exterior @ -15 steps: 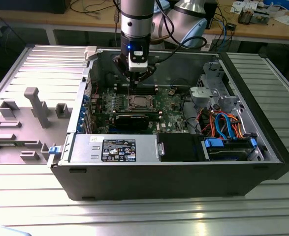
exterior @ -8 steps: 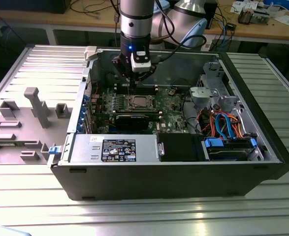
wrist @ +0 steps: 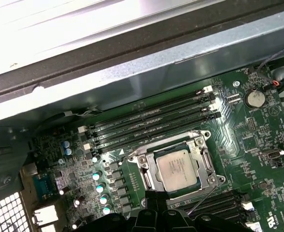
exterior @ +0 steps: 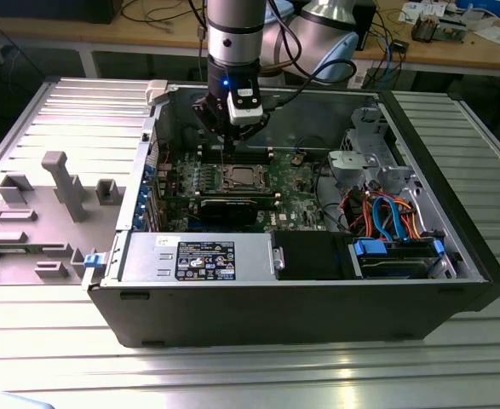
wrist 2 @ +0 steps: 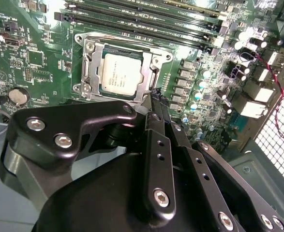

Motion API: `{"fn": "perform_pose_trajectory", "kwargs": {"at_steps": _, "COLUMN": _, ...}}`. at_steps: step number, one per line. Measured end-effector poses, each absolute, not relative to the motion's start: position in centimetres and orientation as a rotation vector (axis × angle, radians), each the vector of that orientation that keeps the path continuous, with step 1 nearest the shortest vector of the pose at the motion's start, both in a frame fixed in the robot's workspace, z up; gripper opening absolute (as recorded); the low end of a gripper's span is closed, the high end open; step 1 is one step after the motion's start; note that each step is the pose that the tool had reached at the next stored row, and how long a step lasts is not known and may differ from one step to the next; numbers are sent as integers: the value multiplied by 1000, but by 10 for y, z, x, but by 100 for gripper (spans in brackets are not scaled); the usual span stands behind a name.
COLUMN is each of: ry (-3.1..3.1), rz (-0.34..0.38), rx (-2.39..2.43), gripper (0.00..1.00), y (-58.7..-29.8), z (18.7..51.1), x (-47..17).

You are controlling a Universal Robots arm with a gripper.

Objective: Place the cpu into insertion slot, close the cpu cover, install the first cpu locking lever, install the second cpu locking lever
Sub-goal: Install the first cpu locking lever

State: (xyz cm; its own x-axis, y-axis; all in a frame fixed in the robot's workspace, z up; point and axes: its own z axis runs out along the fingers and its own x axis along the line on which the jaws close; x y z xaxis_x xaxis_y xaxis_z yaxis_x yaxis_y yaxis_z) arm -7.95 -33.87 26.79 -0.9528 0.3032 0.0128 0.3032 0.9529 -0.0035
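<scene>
In the exterior view, the open computer case is seen lying on a ribbed metal table, with its upper side uncovered, so the board is reachable from above. The cpu is seated in the insertion slot near the middle of the green board. The cpu cover lies flat around the chip's silver top, which shows through the cut-out in both wrist views.

The gripper hangs at 12 o'clock of the socket in the exterior view, just above the board. Its black fingers are pressed together to a narrow tip at the cover's edge, and nothing can be made out between them. A thin wire locking lever slants up beside the tip in the first wrist view.

Room around the socket is hemmed in. The long memory slots lie at 12 o'clock, a long black graphics card at 6 o'clock, the case's side wall at 9 o'clock, and a grey drive cage with orange and blue cables towards 3 o'clock.

At 9 o'clock of the case, a grey fixture plate rests on the table. A wooden bench runs along the back.
</scene>
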Motion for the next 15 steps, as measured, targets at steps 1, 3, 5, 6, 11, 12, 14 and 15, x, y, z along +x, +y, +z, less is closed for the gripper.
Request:
{"fn": "perform_pose_trajectory", "kwargs": {"at_steps": 1, "ry": -3092, "rz": 2, "rx": -477, "gripper": 11, "y": -339, "z": 268, "x": -79}}
{"fn": "perform_pose_trajectory", "kwargs": {"at_steps": 3, "ry": -3095, "rz": 3, "rx": -457, "gripper": 11, "y": -339, "z": 268, "x": -79}}
{"fn": "perform_pose_trajectory", "kwargs": {"at_steps": 5, "ry": -3104, "rz": 3, "rx": -390, "gripper": 11, "y": -339, "z": 268, "x": -80}}
{"fn": "perform_pose_trajectory", "kwargs": {"at_steps": 6, "ry": -3106, "rz": 3, "rx": -370, "gripper": 11, "y": -339, "z": 268, "x": -80}}
{"fn": "perform_pose_trajectory", "kwargs": {"at_steps": 11, "ry": -3114, "rz": 3, "rx": -306, "gripper": 11, "y": -339, "z": 268, "x": -80}}
{"fn": "perform_pose_trajectory", "kwargs": {"at_steps": 12, "ry": -3117, "rz": 4, "rx": -272, "gripper": 11, "y": -339, "z": 268, "x": -81}}
{"fn": "perform_pose_trajectory", "kwargs": {"at_steps": 14, "ry": -3121, "rz": 4, "rx": -215, "gripper": 11, "y": -339, "z": 268, "x": -81}}
{"fn": "perform_pose_trajectory", "kwargs": {"at_steps": 15, "ry": -3122, "rz": 4, "rx": -197, "gripper": 11, "y": -339, "z": 268, "x": -81}}
